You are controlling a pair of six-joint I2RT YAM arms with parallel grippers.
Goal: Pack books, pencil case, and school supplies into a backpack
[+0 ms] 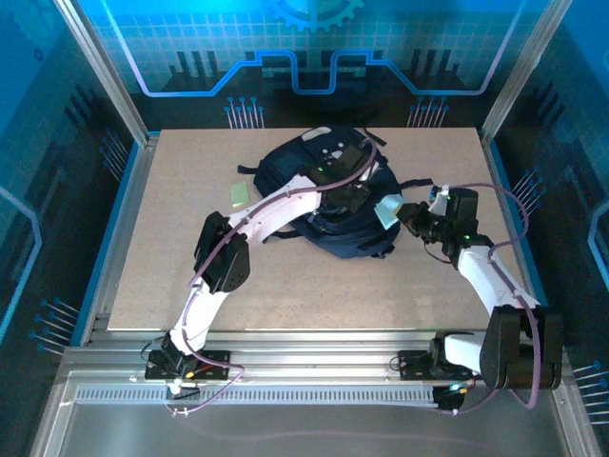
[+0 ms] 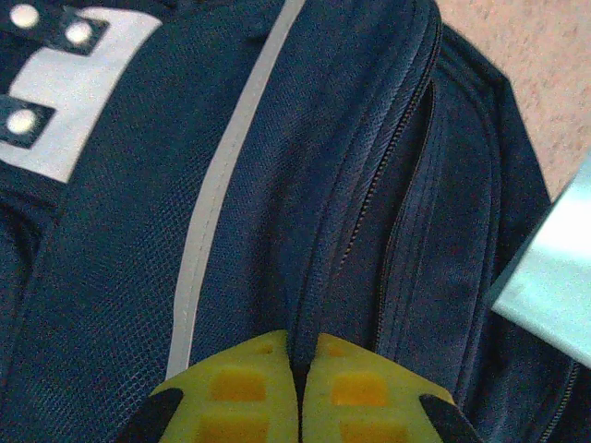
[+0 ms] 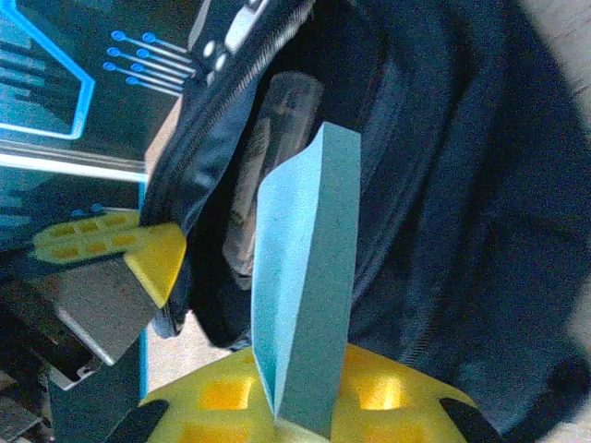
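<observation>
While the left hand [image 2: 298, 383] pinches fabric of the backpack [image 2: 111, 277], the right hand [image 3: 300, 411] grips the teal pad [image 3: 309, 277] at its opening.

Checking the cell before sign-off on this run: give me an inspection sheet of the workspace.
Surface: beige speckled tabletop, no damage seen.
Job's things: navy backpack lying mid-table, compartment open; teal pad held at the opening; pale-green block on the table left of the backpack; translucent item inside, cannot tell which.
Clutter: nothing seen.
Grippers: left gripper shut on backpack fabric by the zipper; right gripper shut on the teal pad.
Cables: purple cables along both arms, one looping free by the right wrist.
Surroundings: aluminium frame, blue printed panels.
</observation>
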